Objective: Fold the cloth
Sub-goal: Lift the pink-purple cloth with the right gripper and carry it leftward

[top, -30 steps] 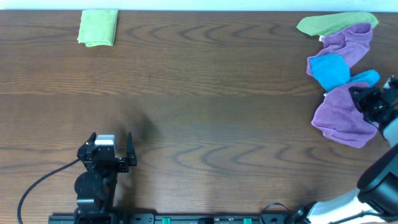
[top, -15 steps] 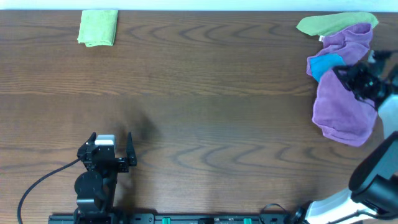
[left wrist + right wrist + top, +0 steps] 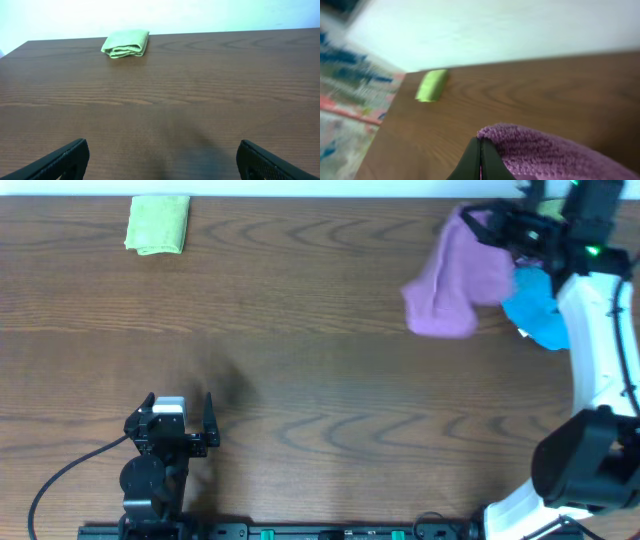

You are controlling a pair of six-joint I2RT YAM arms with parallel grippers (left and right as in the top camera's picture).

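1. Your right gripper [image 3: 487,224] is in the upper right of the overhead frame, clamped on the purple cloth [image 3: 455,275]; in the right wrist view its fingers [image 3: 472,162] are pressed together at the bottom centre, with the edge of the purple cloth [image 3: 545,155] caught at their tips
2. From that grip the purple cloth hangs as a bunched, unfolded mass, trailing down and to the left in the overhead frame; you cannot tell whether its lower end touches the table [image 3: 330,350]
3. Just right of the purple cloth, a crumpled blue cloth [image 3: 535,305] lies beside the white right arm [image 3: 600,330]; you cannot tell whether the two cloths touch or only overlap in the view
4. A green cloth [image 3: 158,224] lies neatly folded in the upper left of the overhead frame, well apart from the purple one; it also shows left of centre in the right wrist view [image 3: 431,85] and near the top in the left wrist view [image 3: 126,44]
5. Your left gripper [image 3: 180,404] sits in the lower left of the overhead frame with its fingers spread and nothing between them; in the left wrist view [image 3: 162,165] its fingertips [image 3: 65,157] stand at the bottom corners over bare wood
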